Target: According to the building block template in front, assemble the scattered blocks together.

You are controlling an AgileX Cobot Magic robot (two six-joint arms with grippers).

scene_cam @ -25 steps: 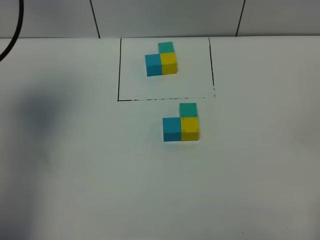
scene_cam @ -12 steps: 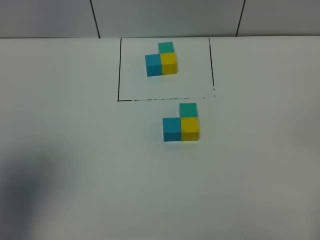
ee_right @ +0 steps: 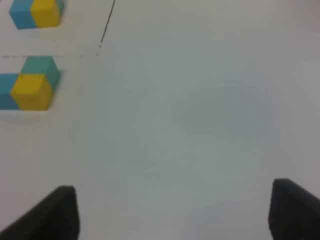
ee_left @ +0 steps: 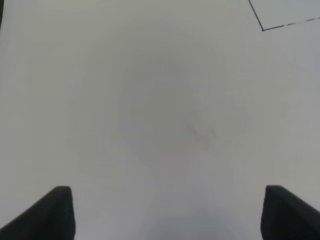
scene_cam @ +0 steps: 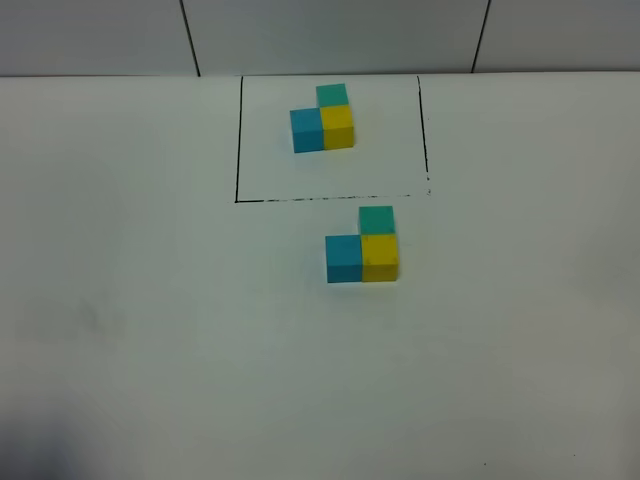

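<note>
Nothing among the scattered blocks (scene_cam: 362, 247) has shifted; left gripper (ee_left: 165, 212) and right gripper (ee_right: 172, 212) gape, holding nothing.

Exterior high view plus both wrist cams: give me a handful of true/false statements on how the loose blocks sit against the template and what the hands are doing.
1. The scattered blocks form an L matching the building block template. True.
2. The loose yellow cube sits apart from the loose blue cube. False: they touch side by side.
3. The loose teal-green cube lies inside the black-lined rectangle. False: it sits just outside the rectangle's near line.
4. The left hand is open over bare table, holding nothing. True.
5. The right hand is shut on the yellow cube. False: it is open and empty, with the blocks off to one side.
</note>
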